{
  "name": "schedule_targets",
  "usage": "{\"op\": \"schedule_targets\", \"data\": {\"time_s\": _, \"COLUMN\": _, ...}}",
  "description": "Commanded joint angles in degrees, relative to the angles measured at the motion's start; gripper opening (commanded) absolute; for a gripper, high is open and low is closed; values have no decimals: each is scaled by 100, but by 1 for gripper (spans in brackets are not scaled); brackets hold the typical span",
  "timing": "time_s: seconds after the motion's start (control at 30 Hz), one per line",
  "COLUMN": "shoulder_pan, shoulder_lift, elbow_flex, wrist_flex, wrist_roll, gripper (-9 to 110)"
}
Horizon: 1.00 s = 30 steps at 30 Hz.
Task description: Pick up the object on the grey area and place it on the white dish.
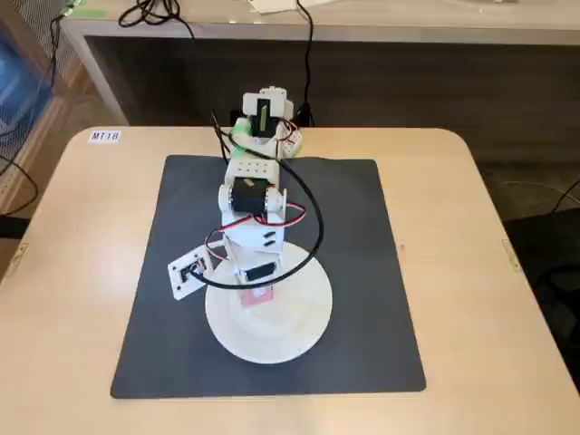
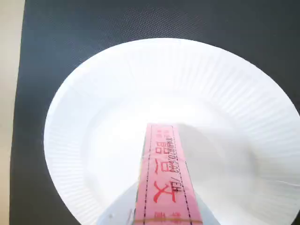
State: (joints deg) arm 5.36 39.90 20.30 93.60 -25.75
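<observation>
The white dish lies near the front middle of the grey area in the fixed view. My gripper hangs over the dish's near-arm half, shut on the object, a small pink box. The wrist view shows the object as a pink strip with red print, reaching from the bottom edge out over the middle of the dish. Pale fingers flank it on both sides around my gripper. Whether the box touches the dish I cannot tell. The grey area surrounds the dish.
The arm's base stands at the mat's far edge, with black cables looping down along the arm. A white bracket sticks out left of the gripper. Light wooden tabletop frames the mat, with a small label at the far left.
</observation>
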Motion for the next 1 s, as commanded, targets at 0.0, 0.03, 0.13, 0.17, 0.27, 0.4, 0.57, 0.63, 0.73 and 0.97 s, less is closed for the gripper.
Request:
{"op": "schedule_targets", "data": {"time_s": 0.0, "shoulder_pan": -18, "shoulder_lift": 35, "elbow_flex": -519, "wrist_flex": 9, "wrist_roll": -88, "gripper": 0}}
{"op": "schedule_targets", "data": {"time_s": 0.03, "shoulder_pan": -18, "shoulder_lift": -9, "elbow_flex": -563, "wrist_flex": 9, "wrist_roll": -97, "gripper": 0}}
{"op": "schedule_targets", "data": {"time_s": 0.13, "shoulder_pan": 0, "shoulder_lift": -79, "elbow_flex": -571, "wrist_flex": 18, "wrist_roll": -97, "gripper": 5}}
{"op": "schedule_targets", "data": {"time_s": 0.17, "shoulder_pan": 0, "shoulder_lift": -97, "elbow_flex": -571, "wrist_flex": 53, "wrist_roll": -114, "gripper": 10}}
{"op": "schedule_targets", "data": {"time_s": 0.27, "shoulder_pan": 0, "shoulder_lift": -114, "elbow_flex": -571, "wrist_flex": 70, "wrist_roll": -149, "gripper": 18}}
{"op": "schedule_targets", "data": {"time_s": 0.4, "shoulder_pan": 9, "shoulder_lift": -132, "elbow_flex": -598, "wrist_flex": 70, "wrist_roll": -149, "gripper": 21}}
{"op": "schedule_targets", "data": {"time_s": 0.57, "shoulder_pan": 18, "shoulder_lift": -123, "elbow_flex": -633, "wrist_flex": 88, "wrist_roll": -132, "gripper": 24}}
{"op": "schedule_targets", "data": {"time_s": 0.63, "shoulder_pan": 26, "shoulder_lift": -123, "elbow_flex": -668, "wrist_flex": 123, "wrist_roll": -132, "gripper": 27}}
{"op": "schedule_targets", "data": {"time_s": 0.73, "shoulder_pan": 44, "shoulder_lift": -105, "elbow_flex": -765, "wrist_flex": 202, "wrist_roll": -132, "gripper": 33}}
{"op": "schedule_targets", "data": {"time_s": 0.97, "shoulder_pan": 70, "shoulder_lift": 53, "elbow_flex": -782, "wrist_flex": 343, "wrist_roll": -44, "gripper": 41}}
